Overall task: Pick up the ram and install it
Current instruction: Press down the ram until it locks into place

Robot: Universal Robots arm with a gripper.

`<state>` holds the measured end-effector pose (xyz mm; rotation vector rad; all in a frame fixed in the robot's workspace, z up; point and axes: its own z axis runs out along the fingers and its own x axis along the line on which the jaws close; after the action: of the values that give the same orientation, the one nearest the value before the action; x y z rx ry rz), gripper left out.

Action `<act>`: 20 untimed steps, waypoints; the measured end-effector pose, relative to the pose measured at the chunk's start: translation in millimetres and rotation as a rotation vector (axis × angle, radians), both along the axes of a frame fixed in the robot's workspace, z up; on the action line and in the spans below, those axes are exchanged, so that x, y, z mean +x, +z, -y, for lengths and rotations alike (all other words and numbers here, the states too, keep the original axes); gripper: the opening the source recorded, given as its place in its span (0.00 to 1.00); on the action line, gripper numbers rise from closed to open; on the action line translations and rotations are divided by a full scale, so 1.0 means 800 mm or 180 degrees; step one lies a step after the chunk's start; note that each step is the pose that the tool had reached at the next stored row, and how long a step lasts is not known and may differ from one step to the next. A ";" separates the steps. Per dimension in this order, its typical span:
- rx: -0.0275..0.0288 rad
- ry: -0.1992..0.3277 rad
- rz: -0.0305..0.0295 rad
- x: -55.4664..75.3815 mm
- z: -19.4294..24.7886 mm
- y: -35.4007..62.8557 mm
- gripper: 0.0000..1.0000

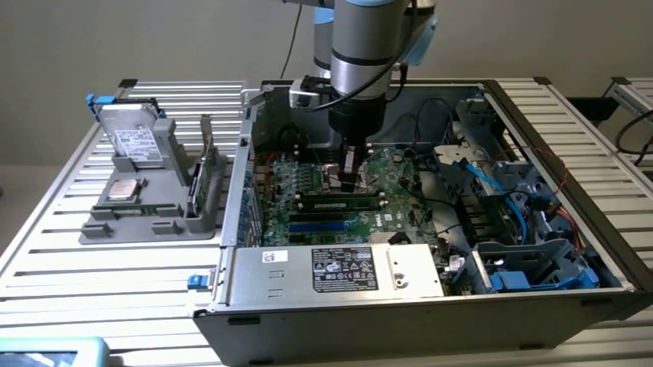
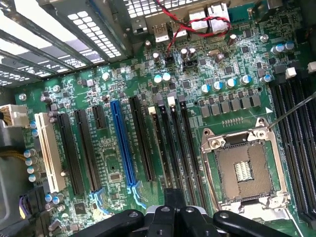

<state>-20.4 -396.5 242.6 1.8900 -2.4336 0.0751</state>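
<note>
The ram, a slim green stick, stands on edge in a grey holder on the table, at the exterior view's left of the open computer case. My gripper hangs inside the case, well apart from the ram and just above the motherboard. In the wrist view the gripper is shut with nothing between its fingers. It is over the long black memory slots, beside the empty processor socket.
The holder also carries a hard drive and a small silver processor chip. The case wall stands between holder and motherboard. Cables and blue drive bays crowd the exterior view's right. A power supply sits at the case front.
</note>
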 end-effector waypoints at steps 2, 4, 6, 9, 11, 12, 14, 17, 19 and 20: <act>0.0001 -0.0082 0.0001 0.000 0.0000 0.000 0.11; 0.0002 -0.0169 0.0001 0.000 0.0000 0.000 0.11; 0.0002 -0.0255 0.0001 0.000 0.0000 0.000 0.11; 0.0002 -0.0384 0.0001 0.000 0.0000 0.000 0.11; 0.0003 -0.0471 0.0001 0.000 0.0000 0.000 0.11; 0.0003 -0.0517 0.0002 0.000 0.0000 0.000 0.11; 0.0003 -0.0608 0.0001 0.000 0.0000 0.000 0.11; 0.0003 -0.0740 0.0001 0.000 0.0000 0.000 0.11; 0.0003 -0.0826 0.0002 0.000 0.0000 0.000 0.11; 0.0003 -0.0870 0.0002 0.000 0.0000 0.000 0.11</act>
<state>-20.4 -396.5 242.6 1.5385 -2.6643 0.0614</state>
